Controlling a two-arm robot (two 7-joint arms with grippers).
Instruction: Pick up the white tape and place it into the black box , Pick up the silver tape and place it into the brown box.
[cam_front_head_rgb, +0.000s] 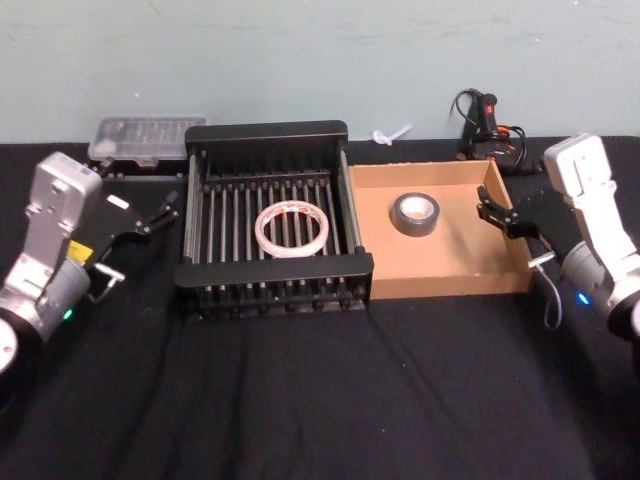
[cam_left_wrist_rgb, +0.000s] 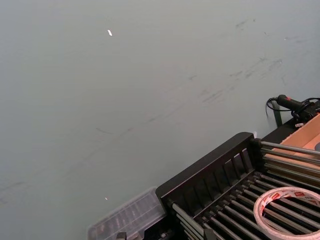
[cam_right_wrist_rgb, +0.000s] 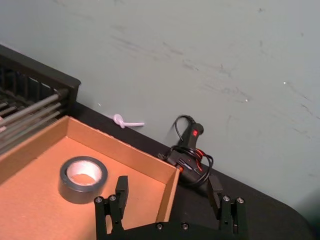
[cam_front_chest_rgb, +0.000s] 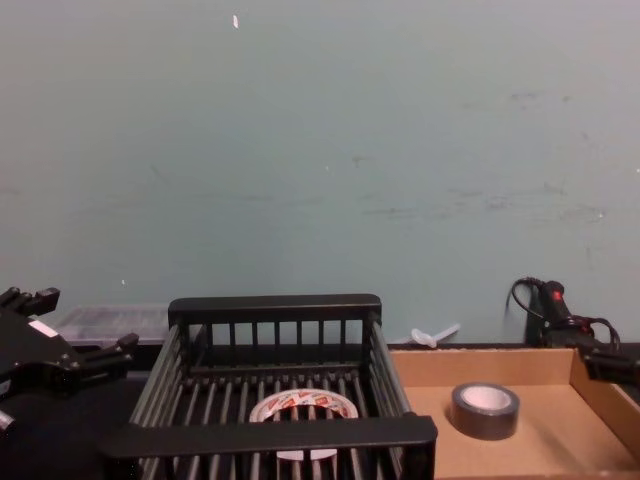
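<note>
Tape rolls both lie flat in their boxes: the white tape (cam_front_head_rgb: 291, 229) rests on the slatted floor of the black box (cam_front_head_rgb: 272, 283) at frame centre in the head view, and the silver tape (cam_front_head_rgb: 414, 214) sits on the floor of the brown box (cam_front_head_rgb: 430, 275) just right of it, hole upward. So the task looks finished, with only a retreat left. The right gripper (cam_front_head_rgb: 496, 213) hangs over the brown box's right wall with its fingers spread wide and empty; the silver tape lies to its left, apart from it. The left gripper (cam_front_head_rgb: 160, 213) hovers at centre left, outside the black box's left wall, also spread and empty, with the white tape to its right.
</note>
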